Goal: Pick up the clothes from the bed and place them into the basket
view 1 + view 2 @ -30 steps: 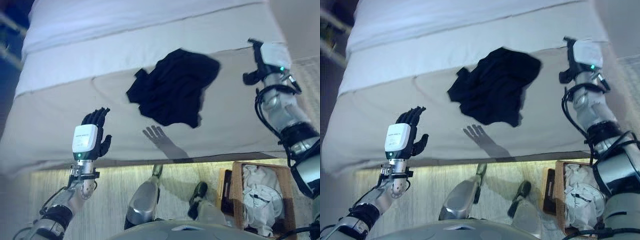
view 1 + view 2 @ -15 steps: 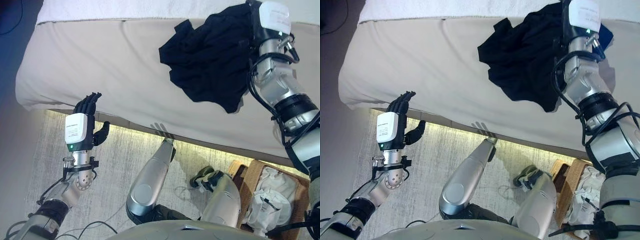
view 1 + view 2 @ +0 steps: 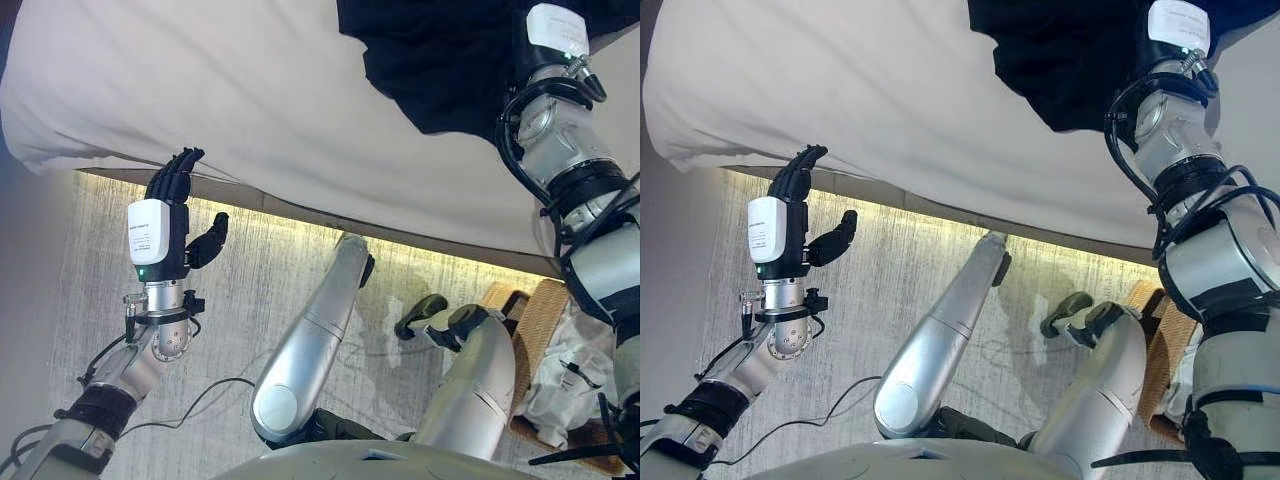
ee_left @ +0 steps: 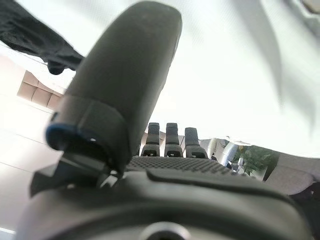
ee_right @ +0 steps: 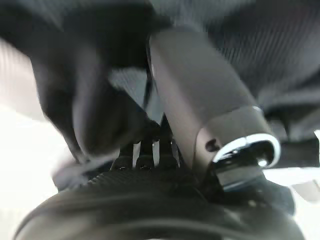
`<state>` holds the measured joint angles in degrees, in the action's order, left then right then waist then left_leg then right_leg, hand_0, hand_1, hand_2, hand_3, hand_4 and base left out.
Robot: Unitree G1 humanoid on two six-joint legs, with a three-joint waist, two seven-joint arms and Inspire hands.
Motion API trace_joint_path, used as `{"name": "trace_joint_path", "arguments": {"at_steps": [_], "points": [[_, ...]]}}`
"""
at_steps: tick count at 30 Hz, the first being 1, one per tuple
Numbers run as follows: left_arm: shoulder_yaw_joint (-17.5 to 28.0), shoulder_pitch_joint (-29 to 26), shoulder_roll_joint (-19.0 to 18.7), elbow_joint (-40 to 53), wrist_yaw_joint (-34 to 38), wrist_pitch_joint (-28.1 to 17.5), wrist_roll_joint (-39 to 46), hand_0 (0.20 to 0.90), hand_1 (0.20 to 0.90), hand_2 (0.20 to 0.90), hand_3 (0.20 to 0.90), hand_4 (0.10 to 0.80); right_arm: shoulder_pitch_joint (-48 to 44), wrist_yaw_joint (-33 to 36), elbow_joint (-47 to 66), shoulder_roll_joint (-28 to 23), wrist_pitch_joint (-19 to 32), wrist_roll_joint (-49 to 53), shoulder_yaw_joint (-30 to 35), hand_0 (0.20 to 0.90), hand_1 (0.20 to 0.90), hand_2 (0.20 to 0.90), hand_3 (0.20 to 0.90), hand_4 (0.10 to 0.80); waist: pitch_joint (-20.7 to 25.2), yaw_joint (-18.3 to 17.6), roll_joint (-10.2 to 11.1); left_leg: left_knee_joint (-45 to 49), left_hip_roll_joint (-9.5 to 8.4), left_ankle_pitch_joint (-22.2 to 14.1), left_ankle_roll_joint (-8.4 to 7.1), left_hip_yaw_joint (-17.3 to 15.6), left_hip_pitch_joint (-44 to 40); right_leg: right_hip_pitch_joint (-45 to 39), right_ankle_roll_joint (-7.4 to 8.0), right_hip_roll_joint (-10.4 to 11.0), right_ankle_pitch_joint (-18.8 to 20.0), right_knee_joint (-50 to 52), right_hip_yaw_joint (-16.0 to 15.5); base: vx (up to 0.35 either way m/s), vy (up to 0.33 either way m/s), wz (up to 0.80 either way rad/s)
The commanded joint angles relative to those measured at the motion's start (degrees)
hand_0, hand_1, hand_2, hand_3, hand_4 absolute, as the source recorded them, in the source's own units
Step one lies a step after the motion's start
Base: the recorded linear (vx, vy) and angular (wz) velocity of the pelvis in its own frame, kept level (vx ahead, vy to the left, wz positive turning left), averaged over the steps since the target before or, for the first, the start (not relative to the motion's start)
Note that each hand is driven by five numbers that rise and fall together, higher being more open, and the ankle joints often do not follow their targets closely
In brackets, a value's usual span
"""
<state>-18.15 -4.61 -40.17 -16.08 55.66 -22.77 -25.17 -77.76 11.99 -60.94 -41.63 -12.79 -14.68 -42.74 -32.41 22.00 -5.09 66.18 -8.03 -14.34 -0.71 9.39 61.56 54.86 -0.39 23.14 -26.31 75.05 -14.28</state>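
Observation:
A black garment [image 3: 430, 60] lies crumpled on the pale bed [image 3: 230, 90] at the far right. My right hand [image 3: 555, 30] rests on top of it. In the right wrist view its thumb [image 5: 200, 100] stands straight and black cloth [image 5: 90, 100] lies around the straight fingers. My left hand [image 3: 160, 235] is open and empty, raised over the floor in front of the bed's near edge. A wicker basket [image 3: 535, 315] stands on the floor at the lower right with white clothes [image 3: 580, 370] in it.
The bed's near edge [image 3: 300, 210] runs across the view above a pale rug [image 3: 250, 300]. The basket sits close to the bed's side, under my right arm.
The camera has tipped down and the bed has slid up the picture. My right hand has gone from beside the black garment onto it. The left hand stays raised and open.

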Motion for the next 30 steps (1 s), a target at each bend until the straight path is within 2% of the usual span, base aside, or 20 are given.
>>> {"name": "trace_joint_path", "arguments": {"at_steps": [1,4,7,8,9,13,22,30], "points": [[4.63,-1.24,-2.43,5.26,2.97,-2.67,2.48,0.900,0.900,0.900,0.900,0.800,-9.33,-2.88,-0.84,-1.07,1.95,3.60,-4.37,0.900,0.900,0.900,0.900,0.800,2.62,2.15,-2.94,8.48,-3.43,-8.01,5.71,-5.93,-0.28,-0.95,-4.83,-6.76,-3.10,5.17,-4.70,-0.059,-0.044,0.00],[4.74,-1.71,-3.01,5.54,2.64,-3.02,2.11,0.900,0.900,0.900,0.900,0.800,-9.96,-8.57,-4.22,0.08,2.61,5.91,-5.08,0.900,0.900,0.900,0.900,0.800,2.62,2.58,-2.77,8.99,-3.26,-7.83,5.56,-5.60,0.46,-0.56,-4.79,-6.98,-3.29,6.02,-4.83,-0.055,-0.064,0.11],[4.88,-1.96,-3.54,5.98,2.82,-2.88,2.39,0.900,0.900,0.900,0.900,0.800,-10.11,-11.06,-5.25,0.43,2.99,6.80,-5.49,0.900,0.900,0.900,0.900,0.800,2.62,2.81,-2.64,8.99,-3.16,-7.67,5.37,-5.37,0.31,-1.09,-4.84,-7.19,-3.24,5.88,-5.29,-0.024,-0.056,-0.16],[5.03,-1.87,-3.82,6.11,2.94,-2.97,2.57,0.900,0.900,0.900,0.900,0.800,-10.01,-10.98,-5.41,0.34,3.57,7.46,-5.48,0.728,0.728,0.728,0.700,0.600,2.62,2.83,-2.64,8.98,-3.06,-7.54,5.31,-5.27,0.39,-1.16,-4.78,-7.22,-3.17,5.89,-5.43,-0.023,-0.076,-0.32],[5.23,-1.74,-4.18,6.26,3.21,-3.23,2.66,0.900,0.900,0.900,0.900,0.800,-10.18,-10.53,-5.41,0.31,4.18,8.47,-5.40,0.300,0.300,0.300,0.200,0.100,2.62,2.91,-2.58,9.08,-3.00,-7.42,5.22,-5.17,0.48,-1.23,-4.74,-7.35,-3.07,5.88,-5.52,-0.025,-0.073,-0.03],[6.17,-0.57,-5.37,6.78,3.16,-3.75,2.39,0.900,0.900,0.900,0.900,0.800,-11.55,-7.22,-6.51,-0.38,5.74,8.66,-5.29,0.300,0.300,0.300,0.200,0.100,2.62,3.28,-2.17,8.87,-2.69,-7.09,4.95,-4.88,-0.07,-2.51,-4.66,-7.62,-2.75,5.54,-6.28,-0.024,-0.077,0.11],[6.85,1.02,-5.81,5.53,3.01,-5.25,2.22,0.900,0.900,0.900,0.900,0.800,-12.76,-4.98,-6.81,-0.96,6.25,10.63,-5.39,0.300,0.300,0.300,0.200,0.100,2.62,3.10,-1.34,6.56,-1.33,-6.14,4.52,-4.58,-3.54,-5.64,-4.62,-8.39,-1.83,3.35,-7.03,-0.021,-0.050,0.02],[5.86,0.04,-5.21,4.82,2.28,-4.76,0.96,0.900,0.900,0.900,0.900,0.800,-10.91,-3.44,-5.55,-1.15,8.00,10.19,-4.29,0.300,0.300,0.300,0.200,0.100,2.62,1.15,0.44,-1.77,0.81,-4.68,3.75,-5.32,-15.03,-15.63,-4.32,-9.39,0.87,-6.31,-6.20,0.007,-0.008,-0.09]]}}
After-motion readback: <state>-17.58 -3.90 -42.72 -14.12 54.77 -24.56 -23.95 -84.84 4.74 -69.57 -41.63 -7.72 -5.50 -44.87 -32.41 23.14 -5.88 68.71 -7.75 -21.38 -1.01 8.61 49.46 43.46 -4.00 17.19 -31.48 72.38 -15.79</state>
